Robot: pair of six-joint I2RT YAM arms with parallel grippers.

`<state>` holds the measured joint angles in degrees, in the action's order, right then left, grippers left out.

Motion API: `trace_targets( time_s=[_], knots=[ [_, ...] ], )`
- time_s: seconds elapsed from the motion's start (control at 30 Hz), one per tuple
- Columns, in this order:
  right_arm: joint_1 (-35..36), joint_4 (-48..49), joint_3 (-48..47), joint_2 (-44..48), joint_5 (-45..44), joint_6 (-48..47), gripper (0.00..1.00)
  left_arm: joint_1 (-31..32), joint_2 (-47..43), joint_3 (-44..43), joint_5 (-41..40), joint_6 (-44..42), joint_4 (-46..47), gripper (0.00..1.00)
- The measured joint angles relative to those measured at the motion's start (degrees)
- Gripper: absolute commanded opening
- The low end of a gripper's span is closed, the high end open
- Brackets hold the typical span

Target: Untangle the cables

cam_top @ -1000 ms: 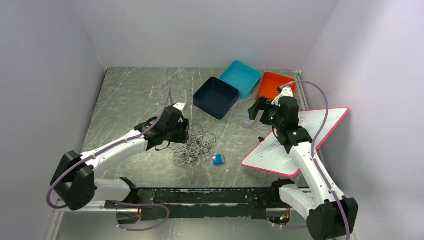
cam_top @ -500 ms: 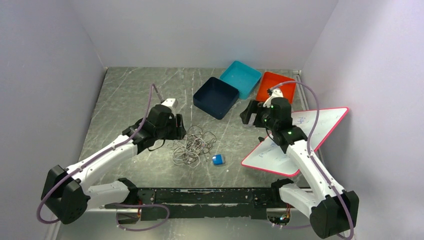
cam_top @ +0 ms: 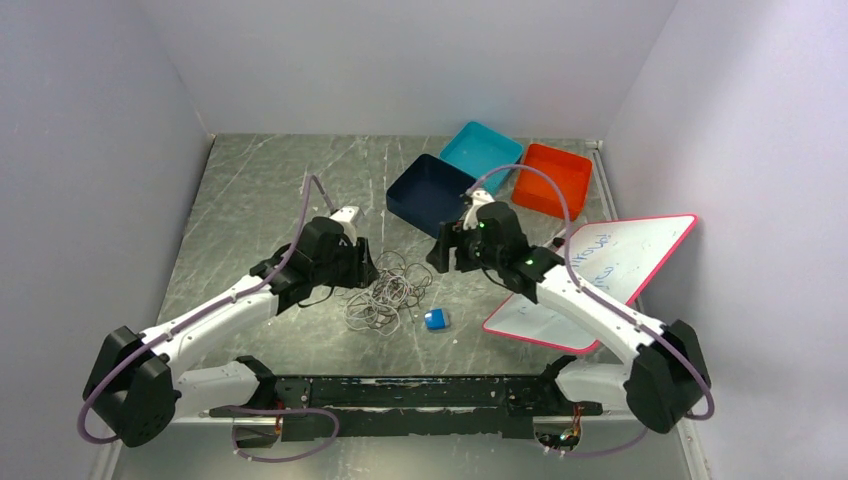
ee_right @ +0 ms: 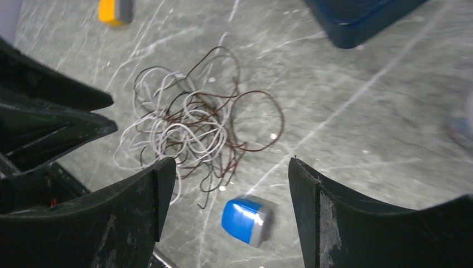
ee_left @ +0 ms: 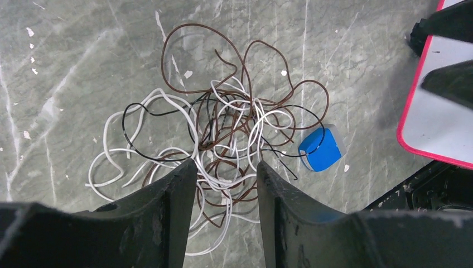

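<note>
**Status.** The cables lie in one loose knot of white, brown and black strands on the counter. The knot sits directly under the left hand, with its near loops well below that hand's fingertips. From the right hand the knot lies ahead and to the left of the finger gap. I read both hands as released: jaws spread, nothing held.

**Hazards.**
- If I close the left hand down among the cables, it will likely pinch several strands together. Lifting then raises the whole knot and pulls it tighter.
- Both hands point at the same small pile. If I bring them in together, the fingers may strike each other.
- A blue block rests just beside the knot, on the side toward the right hand. A black strand curls close to it, so pulling that strand could brush the block.

**Surroundings.**
- A whiteboard lies under the right forearm; a low sweep could catch its pink edge.
- A navy tray sits just beyond the right hand.
- Teal and orange trays sit farther off, apart from the knot.
</note>
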<state>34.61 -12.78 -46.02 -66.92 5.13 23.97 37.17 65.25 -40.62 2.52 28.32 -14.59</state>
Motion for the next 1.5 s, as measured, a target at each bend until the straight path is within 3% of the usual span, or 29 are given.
trace_targets(
  time_s=[0.47,0.8,1.03,1.13,1.27,1.33,1.5],
  knots=[
    [3.85,7.1,-7.13,-20.0,13.38,-8.46,0.62,0.0,2.25,4.57,0.74,1.01,4.68,0.46],
    [8.74,8.72,-7.3,-27.32,14.14,-9.68,0.51,0.0,2.25,5.51,0.63,1.6,6.16,0.45],
    [9.2,8.94,-7.28,-27.69,8.31,-9.46,0.27,0.0,2.49,5.6,0.5,1.7,6.47,0.45],
    [9.25,9.75,-6.69,-26.62,6.38,-8.96,0.11,0.0,3.13,5.6,0.46,1.7,6.97,0.45],
    [9.29,10.73,-5.79,-23.98,4.81,-8.37,0.07,0.0,4.22,5.6,0.46,1.73,8.07,0.46],
    [9.29,11.3,-5.44,-22.23,4.15,-8.13,0.0,0.0,4.92,5.6,0.46,1.77,8.7,0.48],
    [9.35,11.61,-5.29,-17.03,1.79,-7.67,0.0,0.0,7.17,5.6,0.48,2.16,10.93,0.49]
  ],
)
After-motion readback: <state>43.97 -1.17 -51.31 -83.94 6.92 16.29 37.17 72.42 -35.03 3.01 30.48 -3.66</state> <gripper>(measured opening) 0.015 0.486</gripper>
